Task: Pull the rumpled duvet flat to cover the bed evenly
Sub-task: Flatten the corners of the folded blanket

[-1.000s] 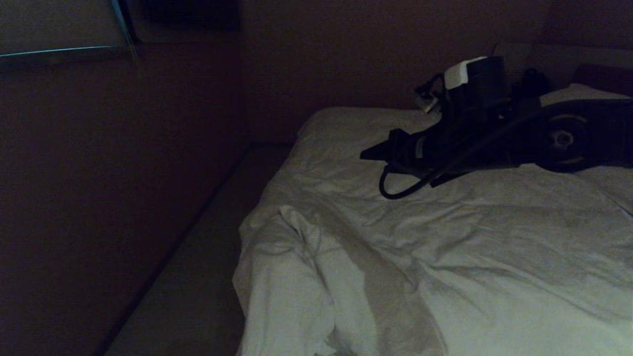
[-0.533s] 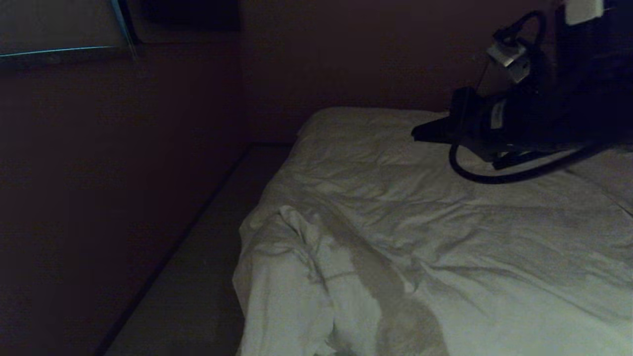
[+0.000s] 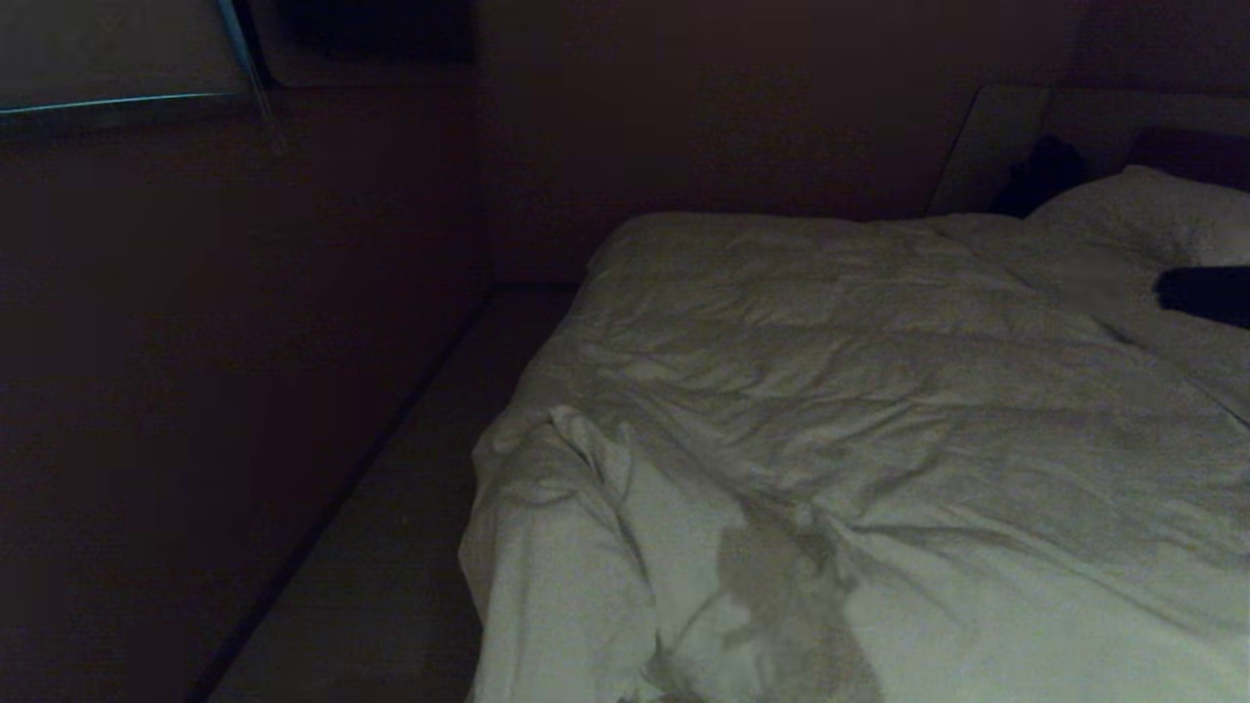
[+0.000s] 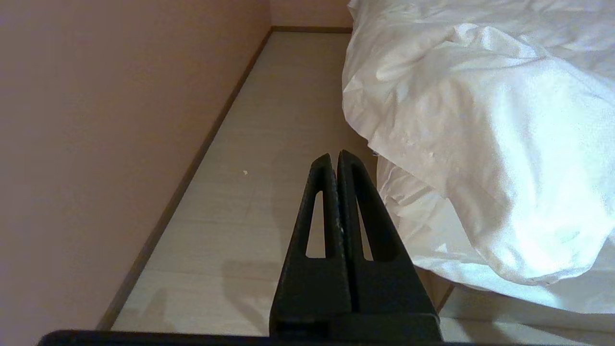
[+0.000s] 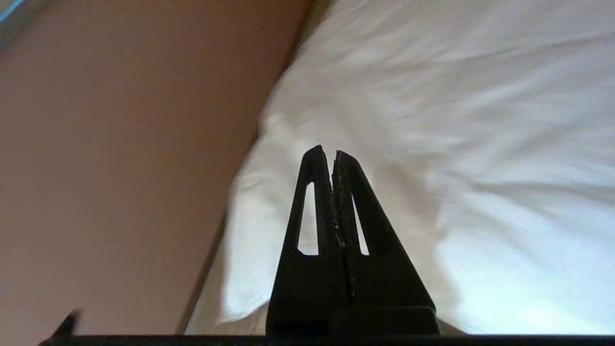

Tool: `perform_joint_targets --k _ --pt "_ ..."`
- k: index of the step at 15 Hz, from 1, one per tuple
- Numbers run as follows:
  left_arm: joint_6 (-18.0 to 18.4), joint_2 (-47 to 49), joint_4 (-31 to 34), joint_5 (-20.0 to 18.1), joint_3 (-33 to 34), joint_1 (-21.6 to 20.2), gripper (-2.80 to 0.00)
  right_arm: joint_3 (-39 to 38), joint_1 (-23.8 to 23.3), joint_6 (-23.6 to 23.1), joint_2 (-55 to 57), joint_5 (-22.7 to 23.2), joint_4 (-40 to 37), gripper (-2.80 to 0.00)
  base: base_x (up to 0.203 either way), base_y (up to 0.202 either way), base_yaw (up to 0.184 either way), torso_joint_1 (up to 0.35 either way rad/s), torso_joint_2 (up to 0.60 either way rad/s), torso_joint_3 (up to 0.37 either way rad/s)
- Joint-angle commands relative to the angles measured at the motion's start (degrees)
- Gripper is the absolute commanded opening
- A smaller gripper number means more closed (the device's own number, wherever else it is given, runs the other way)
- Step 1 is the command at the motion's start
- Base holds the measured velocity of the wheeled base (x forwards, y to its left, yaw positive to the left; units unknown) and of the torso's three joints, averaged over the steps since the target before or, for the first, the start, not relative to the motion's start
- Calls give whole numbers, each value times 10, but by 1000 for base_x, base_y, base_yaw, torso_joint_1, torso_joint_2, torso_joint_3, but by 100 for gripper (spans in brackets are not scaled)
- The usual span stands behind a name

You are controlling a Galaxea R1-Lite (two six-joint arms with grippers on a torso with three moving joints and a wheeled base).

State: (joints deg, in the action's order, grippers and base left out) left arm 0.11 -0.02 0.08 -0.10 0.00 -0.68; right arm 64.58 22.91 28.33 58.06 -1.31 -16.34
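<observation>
The left tool (image 4: 335, 158) hangs beside the bed's near corner over the floor (image 4: 269, 144), fingers pressed together and empty. The creased duvet (image 3: 830, 420) covers the bed (image 3: 986, 146), bunched at that corner. Above it, the right tool (image 5: 325, 153) is clamped on nothing.

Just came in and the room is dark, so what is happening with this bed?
A two-armed robot is making the bed. The large white puffy duvet lies spread over the bed, creased, with a rumpled corner hanging over the near edge. Nothing is held: the right end effector is shut above the duvet, and the left end effector is shut beside the bed.
</observation>
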Motion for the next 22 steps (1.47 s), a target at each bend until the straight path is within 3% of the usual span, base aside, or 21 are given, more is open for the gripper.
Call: perform_joint_targets --k 1,4,8,14,22 --pt "0 0 0 0 0 0 -280 -56 -43 1 -154 -54 -42 -280 0 0 0 0 0 0" --pt "0 0 0 0 0 0 -280 -115 -137 1 -256 -60 -73 -280 0 0 0 0 0 0" --pt "0 0 0 0 0 0 -280 -156 -193 1 -356 -58 -114 -280 0 0 0 0 0 0" --pt "0 0 0 0 0 0 -280 -182 -224 -1 -492 -57 -180 -280 0 0 0 0 0 0" --pt "0 0 0 0 0 0 -280 -127 -228 -34 -485 -120 -229 -280 0 0 0 0 0 0"
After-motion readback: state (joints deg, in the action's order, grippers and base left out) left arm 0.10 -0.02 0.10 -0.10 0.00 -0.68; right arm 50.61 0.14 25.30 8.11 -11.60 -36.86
